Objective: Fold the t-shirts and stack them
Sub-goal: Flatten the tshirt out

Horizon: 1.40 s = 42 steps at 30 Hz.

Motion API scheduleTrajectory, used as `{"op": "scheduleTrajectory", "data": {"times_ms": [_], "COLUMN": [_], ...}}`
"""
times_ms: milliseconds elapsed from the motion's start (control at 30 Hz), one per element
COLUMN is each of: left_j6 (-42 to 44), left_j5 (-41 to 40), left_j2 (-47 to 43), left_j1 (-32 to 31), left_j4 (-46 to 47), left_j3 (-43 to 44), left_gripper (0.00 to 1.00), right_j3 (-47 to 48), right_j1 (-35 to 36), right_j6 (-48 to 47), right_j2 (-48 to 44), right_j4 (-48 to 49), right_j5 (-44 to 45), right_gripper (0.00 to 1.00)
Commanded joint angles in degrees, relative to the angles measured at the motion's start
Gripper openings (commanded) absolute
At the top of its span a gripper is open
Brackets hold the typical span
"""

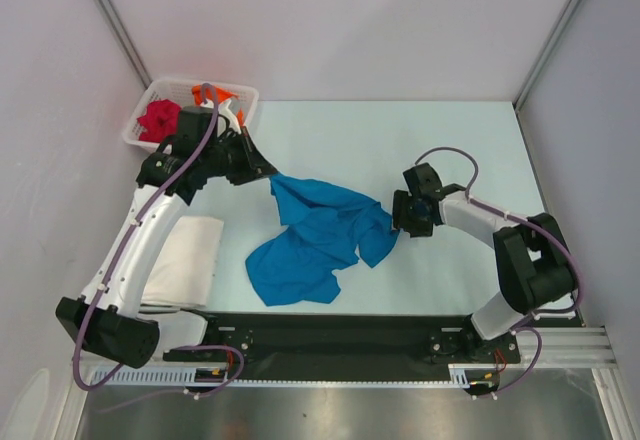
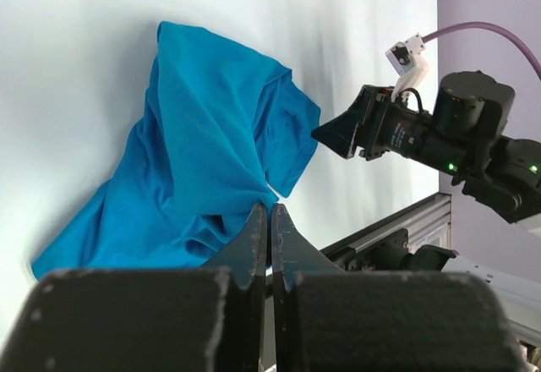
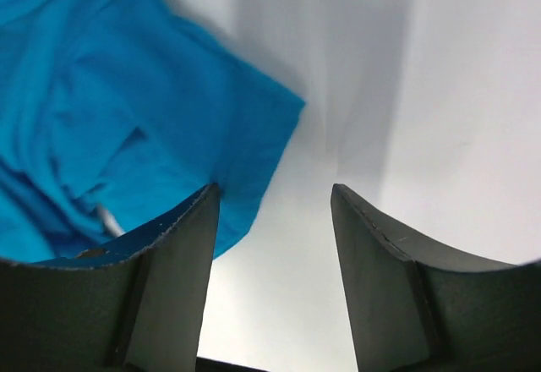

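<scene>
The blue t-shirt lies crumpled mid-surface, its upper corner reaching the left claw. That claw is clenched tight, fingertips at the cloth's edge, though whether any fabric is pinched cannot be told. The right claw stands released at the shirt's right edge, with blue cloth reaching into its gap beside one finger and bare surface in the rest. A white t-shirt lies folded at the left. Crimson and orange shirts sit in the basket.

Soft matt blue cloth t-shirt, smooth pale table, white plastic basket
</scene>
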Motion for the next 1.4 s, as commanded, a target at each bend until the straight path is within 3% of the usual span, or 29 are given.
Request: {"op": "scheduleTrajectory", "data": {"times_ms": [0,100,267,467,500,567,633,733,867,1133,1367], "left_j6": [1.57,1.4,1.49,1.23,1.14,1.22,1.22,1.22,-0.44,-0.18,-0.8], "left_j5": [1.94,2.56,2.91,4.49,4.66,4.84,4.67,4.4,6.76,9.32,14.68], "left_j2": [-1.23,-1.5,-2.2,-2.81,-3.08,-3.52,-4.13,-4.75,-4.23,-5.97,-14.41], "left_j1": [0.47,0.47,0.39,0.47,0.39,0.39,0.47,0.47,0.74,0.82,0.82], "left_j4": [0.88,0.97,0.97,0.97,1.06,0.97,0.88,0.45,0.79,3.69,8.61], "left_j3": [0.77,0.77,1.21,1.56,1.47,1.47,1.56,1.99,4.88,10.26,3.33], "left_gripper": [0.0,0.0,0.0,0.0,0.01,0.0,0.0,0.0,0.0,0.01,0.0], "right_j3": [1.54,0.05,-1.89,2.06,2.76,4.69,6.45,13.38,18.67,26.23,33.42], "right_j1": [-0.29,-0.2,0.42,-1.34,-1.43,-1.87,-2.92,-3.18,-4.24,-4.77,-4.59], "right_j6": [3.01,4.25,6.18,6.37,6.36,5.93,4.88,0.05,-5.05,-11.46,-13.06], "right_j2": [2.1,2.99,2.55,6.94,7.47,7.39,5.47,1.08,-8.83,-29.86,-46.66], "right_j4": [-0.8,1.91,7.27,10.17,10.44,10.27,7.29,-3.41,-10.56,-14.78,-12.93], "right_j5": [2.57,-1.2,-1.73,-3.31,-3.14,-1.48,0.89,15.78,25.92,32.54,31.76], "right_gripper": [0.61,0.61,0.51,0.23,0.1,0.0,0.0,0.0,0.0,0.0,0.0]}}
